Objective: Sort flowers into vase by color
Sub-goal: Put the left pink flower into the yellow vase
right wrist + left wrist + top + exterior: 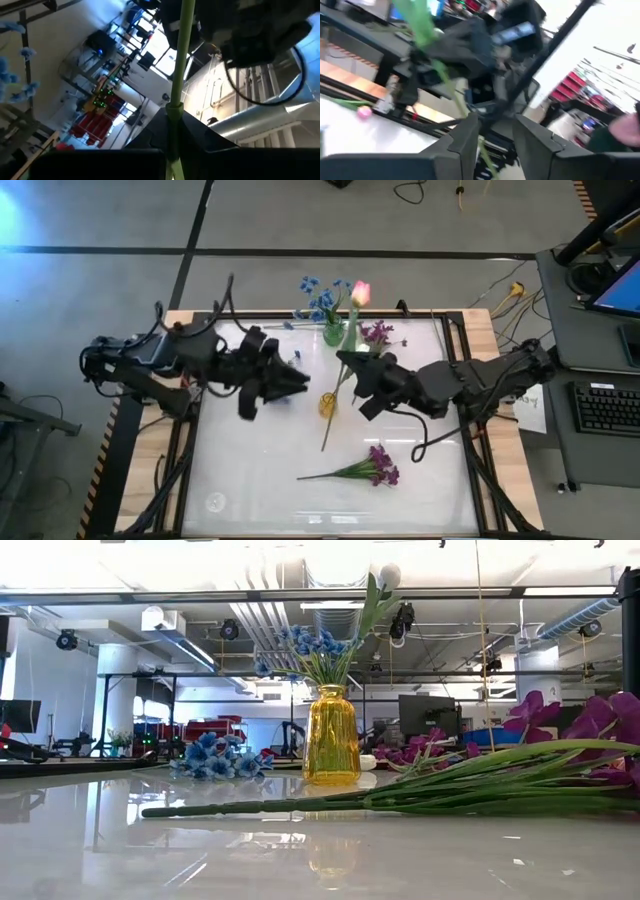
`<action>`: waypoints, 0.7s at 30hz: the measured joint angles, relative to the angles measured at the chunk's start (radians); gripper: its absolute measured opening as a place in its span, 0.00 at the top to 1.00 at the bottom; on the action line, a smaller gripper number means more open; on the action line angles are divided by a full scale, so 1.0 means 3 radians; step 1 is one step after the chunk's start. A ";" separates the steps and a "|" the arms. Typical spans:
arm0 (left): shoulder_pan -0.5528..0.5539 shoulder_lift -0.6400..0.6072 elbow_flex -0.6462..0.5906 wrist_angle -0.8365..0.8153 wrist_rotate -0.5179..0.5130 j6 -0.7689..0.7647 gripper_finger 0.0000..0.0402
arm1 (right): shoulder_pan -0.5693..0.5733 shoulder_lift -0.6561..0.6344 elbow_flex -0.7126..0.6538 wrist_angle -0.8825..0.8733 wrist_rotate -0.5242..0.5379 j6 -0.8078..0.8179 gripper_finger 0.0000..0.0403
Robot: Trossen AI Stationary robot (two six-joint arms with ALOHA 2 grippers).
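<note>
Right gripper (172, 131) is clenched on the green stem of the pink tulip (360, 293), up over the middle of the table (260, 480). Stem runs straight through the fingers and hangs on a slant, bud at the far end near the back edge, lower end reaching down past the yellow vase (332, 736).

Left gripper (496, 131) sits just across from it, fingers parted, with the same green stem still just beyond the fingertips.

Yellow vase stands upright mid-table and looks empty. A green vase (333, 333) stands at the back edge and holds blue blossoms (318, 297). A loose blue bunch (215, 758) lies on the table behind the yellow vase in the low view.

One purple sprig (372, 468) lies flat on the near half of the table, stem pointing toward the left arm's side. Another purple bunch (377, 332) lies near the back, just beside the green vase.
</note>
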 joint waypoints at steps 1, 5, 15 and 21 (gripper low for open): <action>0.0000 0.0018 0.0000 0.0011 0.0010 0.0011 0.70 | -0.0012 0.0002 0.0000 0.0005 -0.0012 0.0023 0.96; 0.0012 0.0127 0.0000 0.0051 0.0049 0.0045 0.60 | -0.0044 0.0037 0.0001 0.0023 -0.0020 0.0014 0.96; 0.0129 0.0410 -0.0001 0.0130 0.0065 -0.0110 0.44 | -0.0133 0.0127 -0.0001 0.0014 -0.0048 -0.0127 0.96; 0.0140 0.0428 0.0003 0.0144 0.0067 -0.0121 0.53 | -0.0170 0.0134 -0.0001 0.0013 -0.0034 -0.0128 0.96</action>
